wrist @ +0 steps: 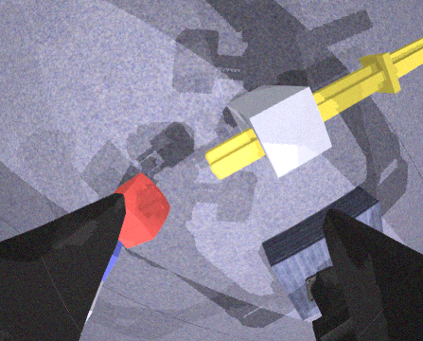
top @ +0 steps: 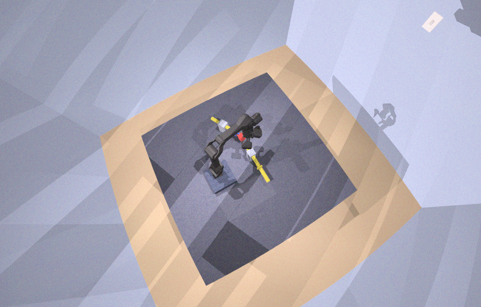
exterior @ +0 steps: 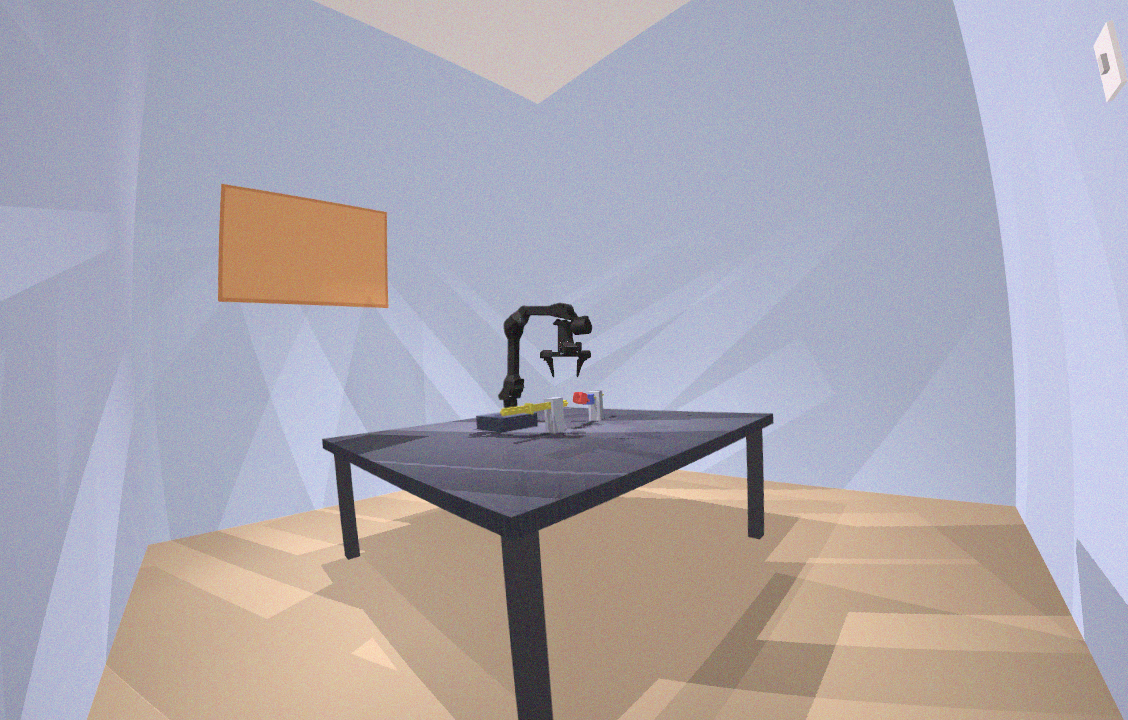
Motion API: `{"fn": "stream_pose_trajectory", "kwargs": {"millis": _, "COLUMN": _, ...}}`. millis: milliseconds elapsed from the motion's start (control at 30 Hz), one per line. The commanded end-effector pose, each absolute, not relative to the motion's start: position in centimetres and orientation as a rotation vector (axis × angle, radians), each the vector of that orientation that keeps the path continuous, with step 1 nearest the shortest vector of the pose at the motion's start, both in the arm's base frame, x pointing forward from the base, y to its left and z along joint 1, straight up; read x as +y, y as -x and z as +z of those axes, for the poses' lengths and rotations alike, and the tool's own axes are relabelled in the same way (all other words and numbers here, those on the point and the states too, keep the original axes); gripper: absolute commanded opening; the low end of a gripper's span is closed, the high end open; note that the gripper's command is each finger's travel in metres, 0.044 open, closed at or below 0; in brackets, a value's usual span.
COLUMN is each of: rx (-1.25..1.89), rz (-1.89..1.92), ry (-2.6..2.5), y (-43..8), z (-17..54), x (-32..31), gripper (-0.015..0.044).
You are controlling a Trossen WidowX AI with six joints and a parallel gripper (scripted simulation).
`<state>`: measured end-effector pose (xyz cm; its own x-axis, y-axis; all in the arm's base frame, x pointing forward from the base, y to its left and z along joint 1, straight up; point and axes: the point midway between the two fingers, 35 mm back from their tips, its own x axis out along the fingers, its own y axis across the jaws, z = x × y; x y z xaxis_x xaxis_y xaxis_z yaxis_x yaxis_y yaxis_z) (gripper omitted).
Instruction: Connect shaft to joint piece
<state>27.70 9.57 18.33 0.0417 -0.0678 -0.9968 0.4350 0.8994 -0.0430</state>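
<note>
Item, left of the top view's centre: the first shaft [top: 214, 120], yellow, through its pale block [top: 222, 124] [exterior: 598, 407].
Item, next rightward: a blue hinge part [top: 237, 134] [exterior: 589, 399] [wrist: 111, 265], partly behind a finger in the wrist view.
Item, left of the wrist view's centre: the red joint piece [top: 240, 136] [exterior: 580, 397] [wrist: 147, 210], apart from the second shaft's near end; its opening seemed turned off that shaft's line, though the angle was hard to judge.
Item, above these: the gripper [top: 251, 138] [exterior: 566, 374] [wrist: 230, 212], fingers wide apart, nothing between them. Your step, likely, was lining up the grasp; you needed to centre the red piece and match the fingers to its flat sides before lowering, then close squarely and turn gently about the hinges.
Item, rightward: the second block [top: 250, 152] [exterior: 554, 414] [wrist: 293, 125], carrying the yellow second shaft [top: 265, 173] [exterior: 525, 409] [wrist: 334, 104], best left untouched until you had released the joint.
</note>
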Motion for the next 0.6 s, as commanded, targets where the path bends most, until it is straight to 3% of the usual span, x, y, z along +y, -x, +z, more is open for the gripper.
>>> {"fn": "stream_pose_trajectory", "kwargs": {"millis": 0, "rx": 1.464, "rz": -0.480, "ry": -0.364, "y": -27.65, "z": 17.99, "x": 9.52, "gripper": 0.0440}}
{"fn": "stream_pose_trajectory", "kwargs": {"millis": 567, "rx": 1.296, "rz": -0.852, "ry": -0.688, "y": -27.62, "z": 17.36, "x": 9.75, "gripper": 0.0440}}
